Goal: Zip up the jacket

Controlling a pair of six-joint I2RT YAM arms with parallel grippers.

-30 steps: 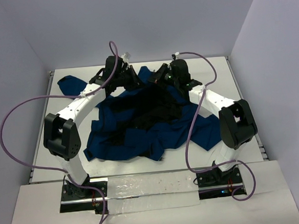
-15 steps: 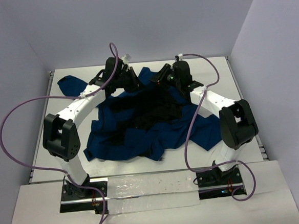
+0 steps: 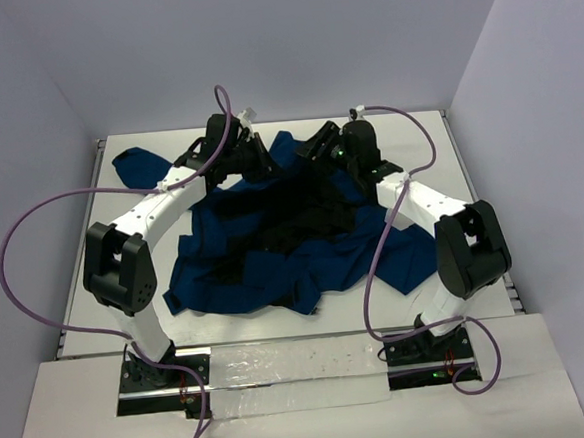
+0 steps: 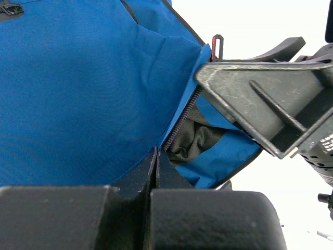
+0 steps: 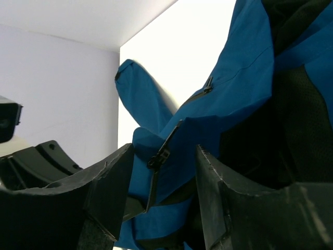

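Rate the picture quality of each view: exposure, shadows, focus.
Top external: even, soft light, sharp; the navy-blue soft fabric jacket has a black lining that shows little detail. Left wrist: white table blown out, weave crisp, near black left gripper soft. Right wrist: table overexposed too, black right gripper dim, underexposed.

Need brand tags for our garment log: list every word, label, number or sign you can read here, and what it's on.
None: no readable text in any view.
The jacket: no brand, label or print shows.
Its zipper pull: no legible marking.
A pale dotted patch at the left wrist view's right edge: too small to read.
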